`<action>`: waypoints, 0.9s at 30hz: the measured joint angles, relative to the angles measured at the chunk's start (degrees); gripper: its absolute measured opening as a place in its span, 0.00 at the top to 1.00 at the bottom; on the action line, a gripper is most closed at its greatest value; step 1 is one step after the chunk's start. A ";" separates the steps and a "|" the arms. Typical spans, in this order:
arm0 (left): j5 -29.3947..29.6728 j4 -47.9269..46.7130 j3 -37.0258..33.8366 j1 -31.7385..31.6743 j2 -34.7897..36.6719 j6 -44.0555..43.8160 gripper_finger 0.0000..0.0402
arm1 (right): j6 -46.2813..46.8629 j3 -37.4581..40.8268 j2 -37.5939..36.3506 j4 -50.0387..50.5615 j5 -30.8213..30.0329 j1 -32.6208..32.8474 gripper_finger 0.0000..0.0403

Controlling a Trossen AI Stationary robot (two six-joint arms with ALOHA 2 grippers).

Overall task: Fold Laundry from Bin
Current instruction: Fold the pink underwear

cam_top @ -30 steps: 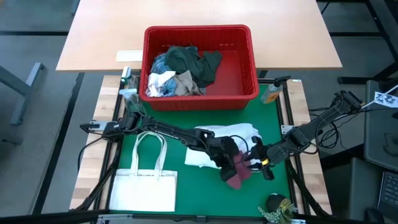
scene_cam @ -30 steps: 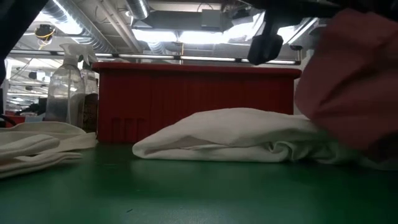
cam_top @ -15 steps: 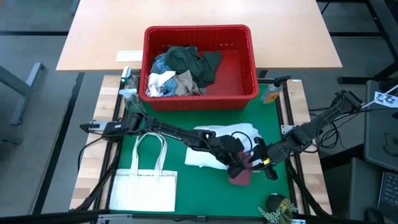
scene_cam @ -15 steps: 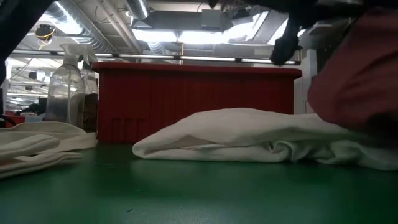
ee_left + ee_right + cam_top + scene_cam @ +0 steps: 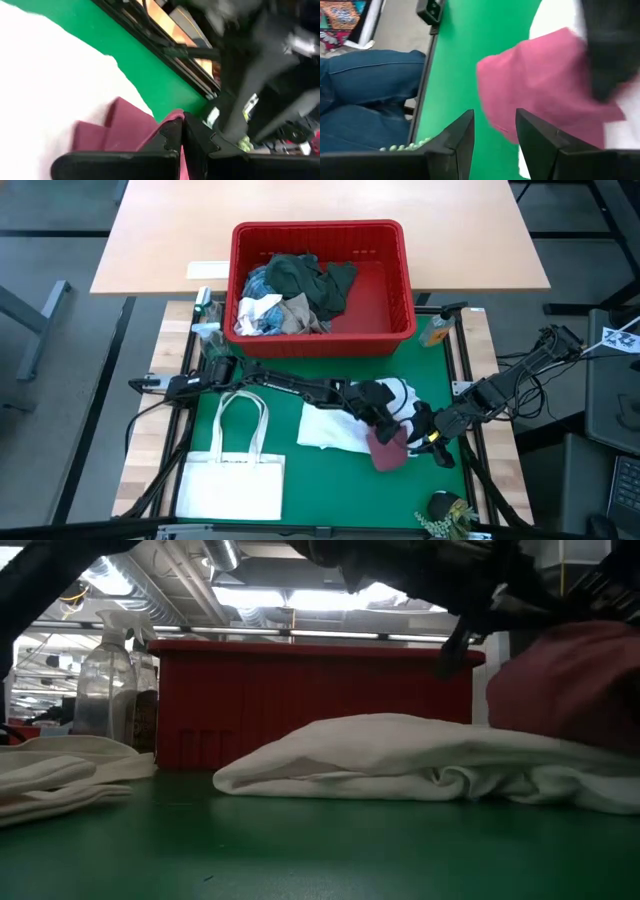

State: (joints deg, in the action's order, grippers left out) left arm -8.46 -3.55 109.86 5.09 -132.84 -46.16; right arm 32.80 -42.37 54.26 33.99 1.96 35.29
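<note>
A maroon cloth (image 5: 388,448) hangs from my left gripper over a folded white garment (image 5: 335,428) on the green mat, right of centre. My left gripper (image 5: 383,424) reaches across from the left and is shut on the maroon cloth (image 5: 117,132). My right gripper (image 5: 495,132) stands open just right of the cloth (image 5: 540,85), with nothing between its fingers. The red bin (image 5: 322,330) stands at the far side and holds dark green, beige and blue-and-white laundry (image 5: 290,295). In the low view the maroon cloth (image 5: 565,680) hangs above the white garment (image 5: 400,760). My left gripper pinches an upper edge of the maroon cloth (image 5: 170,120) between its two shut fingers, coming in on a slant from the table's left, pointing somewhat down. One layer or several, I cannot tell. The cloth falls slack below the fingers, its lower part above the white garment.
A flat white tote bag (image 5: 232,475) lies at the near left. A spray bottle (image 5: 205,330) stands left of the bin, a small orange object (image 5: 437,332) right of it. A person's legs in jeans (image 5: 365,100) show beyond the mat's edge.
My left gripper has gone toward the table's right edge and a little down, tipping further forward, still shut on the maroon cloth. The cloth still hangs over the white garment.
</note>
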 joint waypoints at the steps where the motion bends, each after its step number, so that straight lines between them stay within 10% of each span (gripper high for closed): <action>1: 0.09 0.00 0.00 -0.17 0.00 0.01 1.00 | 0.04 0.00 0.00 -0.31 0.29 0.02 0.64; 16: 6.15 -1.09 0.00 1.14 0.00 4.53 0.98 | -0.01 0.01 8.14 -2.47 -15.28 6.47 0.64; 27: 11.90 -1.56 0.00 3.23 0.00 13.76 0.92 | 1.35 0.01 20.13 -0.78 -13.77 6.32 0.64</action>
State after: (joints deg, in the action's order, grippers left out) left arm 3.44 -5.11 109.86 8.32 -132.84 -32.40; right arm 34.16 -42.37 74.39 33.21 -11.81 41.60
